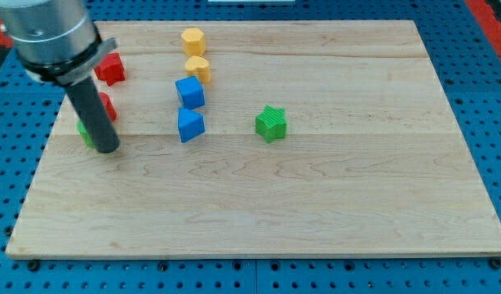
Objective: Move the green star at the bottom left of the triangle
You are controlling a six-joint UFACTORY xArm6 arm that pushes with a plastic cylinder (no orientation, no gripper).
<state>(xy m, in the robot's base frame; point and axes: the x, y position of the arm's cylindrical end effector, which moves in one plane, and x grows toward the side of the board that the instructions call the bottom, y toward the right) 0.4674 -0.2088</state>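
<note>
The green star lies near the middle of the wooden board. The blue triangle block lies to the star's left, with a blue cube just above it toward the view's top. My tip rests on the board at the view's left, far left of the star and well left of the triangle. The rod partly hides a green block and a red block beside it.
Two yellow blocks stand near the view's top: a hexagon-like block and a rounded block below it. A red block lies at the upper left. The board sits on a blue pegboard.
</note>
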